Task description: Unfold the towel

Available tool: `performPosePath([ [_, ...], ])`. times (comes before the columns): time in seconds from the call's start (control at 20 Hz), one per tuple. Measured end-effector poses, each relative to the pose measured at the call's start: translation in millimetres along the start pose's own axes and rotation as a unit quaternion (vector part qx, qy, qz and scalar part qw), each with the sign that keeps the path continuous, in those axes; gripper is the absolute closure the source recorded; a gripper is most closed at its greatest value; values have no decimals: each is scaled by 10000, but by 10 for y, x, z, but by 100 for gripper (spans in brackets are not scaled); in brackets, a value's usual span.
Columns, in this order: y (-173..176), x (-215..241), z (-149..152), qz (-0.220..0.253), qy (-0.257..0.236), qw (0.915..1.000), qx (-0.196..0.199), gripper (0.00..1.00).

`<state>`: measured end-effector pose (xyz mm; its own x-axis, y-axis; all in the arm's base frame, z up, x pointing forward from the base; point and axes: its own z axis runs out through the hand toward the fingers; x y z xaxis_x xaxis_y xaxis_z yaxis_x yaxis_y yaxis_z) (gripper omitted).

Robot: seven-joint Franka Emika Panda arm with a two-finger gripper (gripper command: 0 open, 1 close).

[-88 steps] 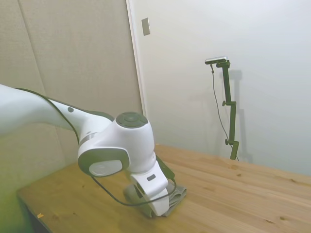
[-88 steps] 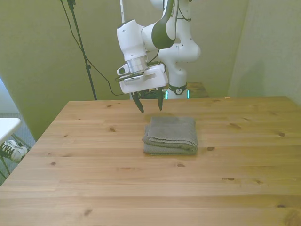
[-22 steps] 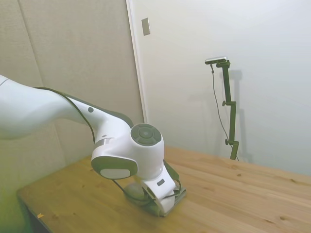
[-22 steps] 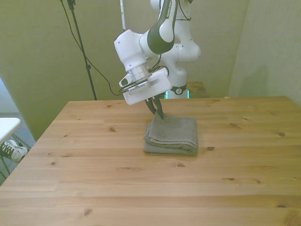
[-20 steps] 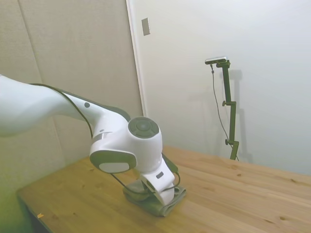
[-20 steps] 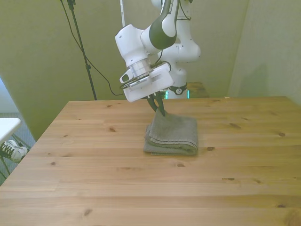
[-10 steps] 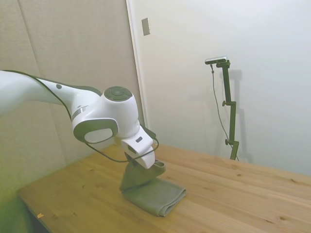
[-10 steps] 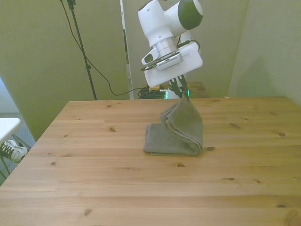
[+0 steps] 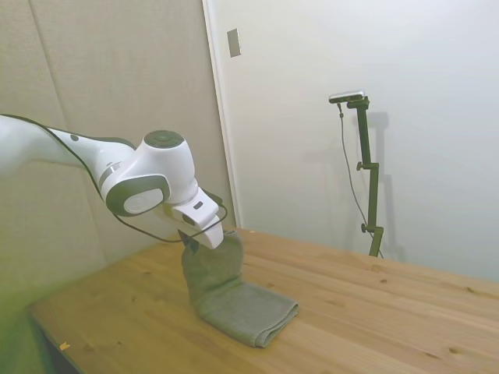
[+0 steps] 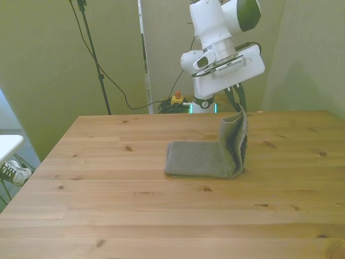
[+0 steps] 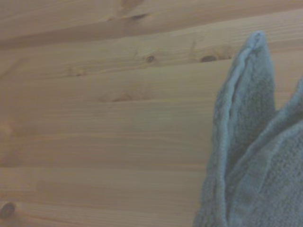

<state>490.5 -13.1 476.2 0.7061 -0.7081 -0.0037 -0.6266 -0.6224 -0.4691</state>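
Side view: hand (image 9: 189, 240) in front of towel's top edge

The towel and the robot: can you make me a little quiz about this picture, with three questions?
1. True or false: the whole towel lies flat on the table.
2. What does the gripper hold? A) a corner of the towel's top layer B) a cup C) nothing
3. Fill in: in the front view, the lifted part of the towel stands on the front view's ____ side of the flat part.

Key:
1. False. One part hangs up from the gripper; the rest lies on the wood.
2. A. The fingers are shut on the towel's top edge.
3. Right.
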Motion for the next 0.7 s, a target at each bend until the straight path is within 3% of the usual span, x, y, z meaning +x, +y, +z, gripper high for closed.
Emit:
performPosePath([
  [0.7,-241,-308,320,-327,-139,9990,-271,0],
])
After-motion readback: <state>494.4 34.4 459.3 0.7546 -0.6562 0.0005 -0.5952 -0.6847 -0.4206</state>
